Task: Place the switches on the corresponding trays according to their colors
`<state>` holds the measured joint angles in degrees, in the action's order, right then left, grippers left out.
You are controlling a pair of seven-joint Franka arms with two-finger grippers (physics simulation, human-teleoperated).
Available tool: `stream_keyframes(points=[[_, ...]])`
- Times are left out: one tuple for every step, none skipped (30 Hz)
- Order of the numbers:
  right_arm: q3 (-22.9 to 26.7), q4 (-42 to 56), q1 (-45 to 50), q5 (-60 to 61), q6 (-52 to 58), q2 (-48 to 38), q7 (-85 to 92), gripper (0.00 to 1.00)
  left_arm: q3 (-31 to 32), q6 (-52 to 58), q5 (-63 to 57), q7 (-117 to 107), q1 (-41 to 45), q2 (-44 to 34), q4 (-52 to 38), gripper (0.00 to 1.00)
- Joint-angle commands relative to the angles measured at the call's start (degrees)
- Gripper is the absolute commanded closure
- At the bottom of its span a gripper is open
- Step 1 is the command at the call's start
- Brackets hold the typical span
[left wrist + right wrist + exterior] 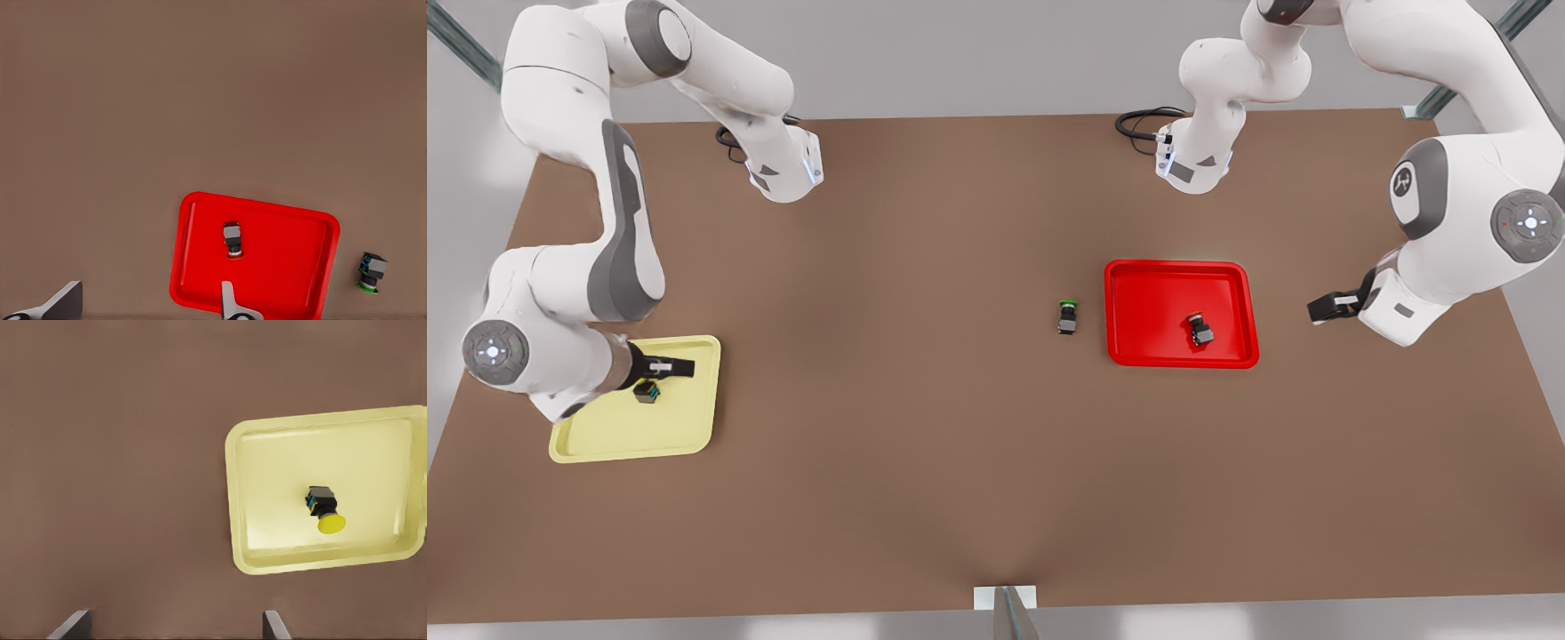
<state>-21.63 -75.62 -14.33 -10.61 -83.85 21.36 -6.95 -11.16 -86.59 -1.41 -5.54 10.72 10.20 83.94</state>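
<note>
The surface (925, 427) looks matt brown, smooth and even, like board or laminate. The red tray (1138, 342) is glossy plastic with a bright sheen on its raised rim; the yellow tray (689, 427) is paler plastic with a softer, satin finish. The 3 switches have dark matt plastic bodies; the yellow-capped switch (325, 510) has a smooth cap. Both arms wear smooth white shells with grey matt joints.

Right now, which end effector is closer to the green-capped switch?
Left. The left end effector sits past the red tray, on the far side from the green-capped switch. The right end effector is over the yellow tray, much farther off.
</note>
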Motion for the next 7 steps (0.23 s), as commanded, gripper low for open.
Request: stream_keyframes(points=[[1.4,0.2,1.8,-0.1,0.3,-1.8,0.2,0.00,0.0,0.1,0.0,0.0,-0.2,0.0,0.0,0.00],[9.8,-0.7,10.0,0.8,0.4,-7.1,0.8,0.00,0.0,0.2,0.0,0.0,-0.3,0.0,0.0,0.00],[11.0,-4.9,11.2,1.6,-0.7,-12.2,1.7,0.00,0.0,-0.1,0.0,0.0,-0.1,0.0,0.0,0.00],[11.2,-5.5,11.4,2.5,-0.7,-13.9,1.7,0.00,0.0,-0.2,0.0,0.0,0.1,0.1,0.0,0.00],[11.2,-6.5,11.3,2.8,-0.7,-14.9,1.8,0.00,0.0,-0.1,-0.1,0.0,0.2,0.3,0.1,0.00],[11.3,-6.5,11.2,2.8,-0.7,-14.9,1.7,0.00,0.0,-0.1,-0.2,0.0,0.3,0.3,0.1,0.00],[11.3,-6.5,11.2,2.8,-0.7,-14.9,1.7,0.00,0.0,0.0,-0.2,0.1,-0.1,0.2,0.1,0.00]])
